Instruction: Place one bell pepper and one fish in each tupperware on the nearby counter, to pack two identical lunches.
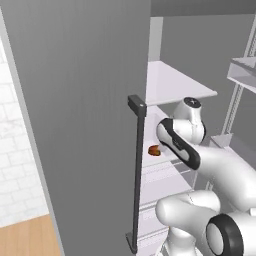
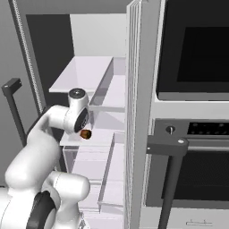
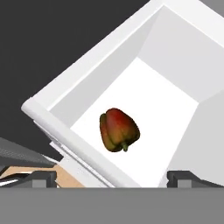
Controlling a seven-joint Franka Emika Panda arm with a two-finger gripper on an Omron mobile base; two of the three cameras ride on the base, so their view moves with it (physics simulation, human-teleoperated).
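Pepper (image 3: 119,130), red going to green, lies alone on the white floor of a fridge shelf (image 3: 144,92), stem end turned toward me, well clear of the shelf's walls. That is how my hand camera gives it, tilted, so the shelf runs off diagonally. My gripper (image 3: 112,178) hangs before the shelf's front lip with its fingers spread as wide as they go; only the two dark fingertips (image 3: 41,178) poke up at the bottom corners, and nothing sits between them. They touch nothing.

From the left base view the pepper (image 1: 154,150) is a small reddish blot on the middle shelf, just right of the edge of the open fridge door (image 1: 85,125), whose dark vertical handle (image 1: 136,170) stands right beside it. My forearm (image 1: 182,137) reaches in from the right and covers whatever lies behind it on that shelf; my fingers are hidden there behind my own wrist.

From the right base view the pepper (image 2: 86,133) peeks out just below my wrist joint (image 2: 77,112), too small and dark to make out its shape. The other fridge door's edge (image 2: 136,112) blocks the shelves' right side, and a black oven (image 2: 197,107) stands beyond it.

A sliver of brown floor (image 3: 65,177) shows under the shelf lip.
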